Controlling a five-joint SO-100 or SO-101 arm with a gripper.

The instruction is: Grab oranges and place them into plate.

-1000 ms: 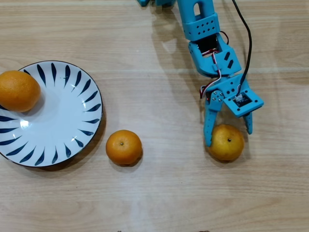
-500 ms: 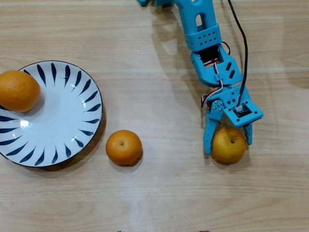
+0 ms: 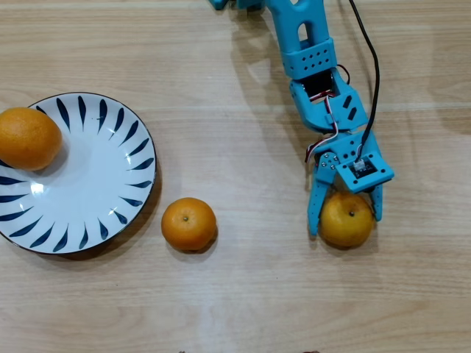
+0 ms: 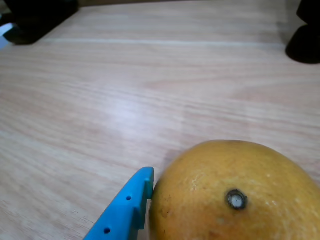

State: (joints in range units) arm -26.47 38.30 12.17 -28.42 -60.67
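In the wrist view a yellowish orange fills the lower right, its stem dot facing up, with one blue finger pressed against its left side on the pale wooden desk. From overhead, the blue arm reaches down from the top edge and bends toward that orange, and the end effector straddles it, its jaws part open so that both fingers sit against the fruit's sides, not yet gripping it while it rests on the desk. A black cable runs along the arm. A second orange lies well to the left of the one between the fingers, just beside the plate. The third orange sits on the plate's upper left rim. No writing or labels can be read.
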